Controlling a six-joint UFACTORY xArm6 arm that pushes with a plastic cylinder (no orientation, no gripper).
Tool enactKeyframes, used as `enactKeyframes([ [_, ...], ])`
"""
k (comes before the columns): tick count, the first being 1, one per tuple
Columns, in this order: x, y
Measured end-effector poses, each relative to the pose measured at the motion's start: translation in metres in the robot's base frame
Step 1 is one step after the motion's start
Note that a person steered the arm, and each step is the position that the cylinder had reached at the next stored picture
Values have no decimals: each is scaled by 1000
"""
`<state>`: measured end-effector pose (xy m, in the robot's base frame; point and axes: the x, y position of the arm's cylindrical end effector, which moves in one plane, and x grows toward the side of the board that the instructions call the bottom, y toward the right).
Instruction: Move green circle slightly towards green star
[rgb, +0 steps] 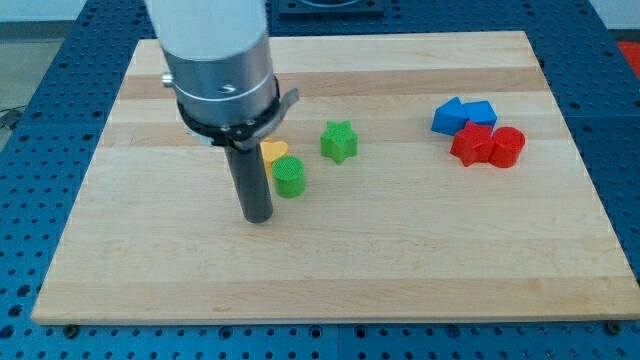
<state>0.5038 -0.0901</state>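
The green circle (290, 177) stands left of centre on the wooden board (330, 260), just below-left of the green star (339, 141), touching a yellow block (274, 151) above it, with my tip (259, 217), a jawless rod, just to its left.

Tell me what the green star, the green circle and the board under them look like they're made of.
The green star block and green circle block look like matte moulded or printed plastic: uniform saturated colour, soft highlights. The pale wooden board shows lengthwise grain and joined planks, smooth, likely sealed. My tip sits just to the view's left of the circle.
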Motion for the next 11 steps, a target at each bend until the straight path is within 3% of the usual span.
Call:
enactKeyframes([
  [1, -41, 1],
  [5, 8, -3],
  [11, -44, 40],
])
